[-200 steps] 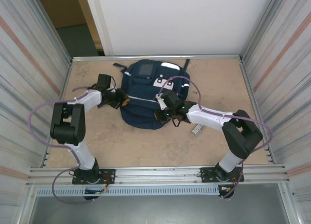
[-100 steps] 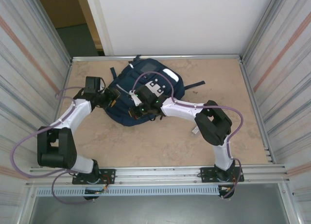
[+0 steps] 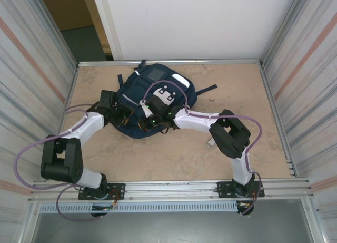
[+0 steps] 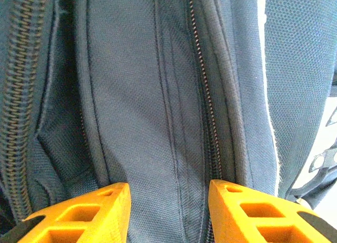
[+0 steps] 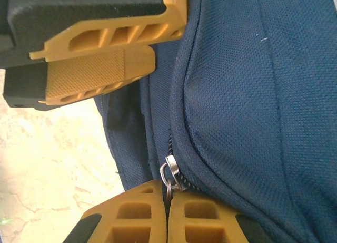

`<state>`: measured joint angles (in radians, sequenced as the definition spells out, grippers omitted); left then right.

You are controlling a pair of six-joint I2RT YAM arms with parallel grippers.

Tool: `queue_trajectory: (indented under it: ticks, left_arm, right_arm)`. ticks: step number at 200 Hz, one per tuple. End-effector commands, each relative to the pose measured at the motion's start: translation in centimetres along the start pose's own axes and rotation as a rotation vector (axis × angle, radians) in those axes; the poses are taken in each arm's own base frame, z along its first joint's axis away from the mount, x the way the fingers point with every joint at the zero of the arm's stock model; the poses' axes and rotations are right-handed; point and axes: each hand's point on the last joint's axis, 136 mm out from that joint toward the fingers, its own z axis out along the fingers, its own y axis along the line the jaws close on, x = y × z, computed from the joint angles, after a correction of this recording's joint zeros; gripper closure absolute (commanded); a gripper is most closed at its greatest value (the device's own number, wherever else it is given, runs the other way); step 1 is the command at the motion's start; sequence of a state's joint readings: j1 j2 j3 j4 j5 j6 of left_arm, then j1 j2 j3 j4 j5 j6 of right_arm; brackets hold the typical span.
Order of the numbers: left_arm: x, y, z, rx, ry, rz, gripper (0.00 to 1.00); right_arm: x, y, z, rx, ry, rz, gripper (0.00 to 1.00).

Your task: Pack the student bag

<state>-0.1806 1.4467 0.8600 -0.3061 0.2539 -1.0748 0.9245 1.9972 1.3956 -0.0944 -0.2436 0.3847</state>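
We find the right gripper (image 5: 167,194) clamped on the zip pull (image 5: 171,174) at the near edge of the bag (image 3: 138,90). The left gripper (image 4: 168,193), half-spread, straddles fabric just left, holding nothing. We advise pinching that seam before pulling. The bag lies far-centre on the table (image 3: 237,90).

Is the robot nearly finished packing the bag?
Done: the student bag lies on the table, and the zips by the open left end effector look shut. In hand: the right end effector pinches a zipper pull. Still to do: probably pulling that zip along; what is inside is hidden.
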Motion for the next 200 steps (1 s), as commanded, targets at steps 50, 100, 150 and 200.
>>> queue_trajectory:
  ticks: [50,100,150,200]
  left_arm:
    - [0.4,-0.5,-3.5,0.0,-0.09,-0.089,0.56]
    - [0.8,-1.8,-1.8,0.028,-0.078,-0.057,0.56]
    - [2.0,-0.8,1.4,-0.005,0.017,-0.045,1.0]
    - [0.8,0.3,-0.1,-0.009,-0.005,-0.008,1.0]
  right_arm:
    - [0.1,5.2,0.6,-0.193,-0.016,-0.042,1.0]
    - [0.1,5.8,0.9,-0.214,-0.002,-0.052,1.0]
    - [-0.1,3.9,0.0,-0.165,0.005,-0.033,1.0]
    - [2.2,-2.2,-3.4,-0.059,0.051,-0.038,0.97]
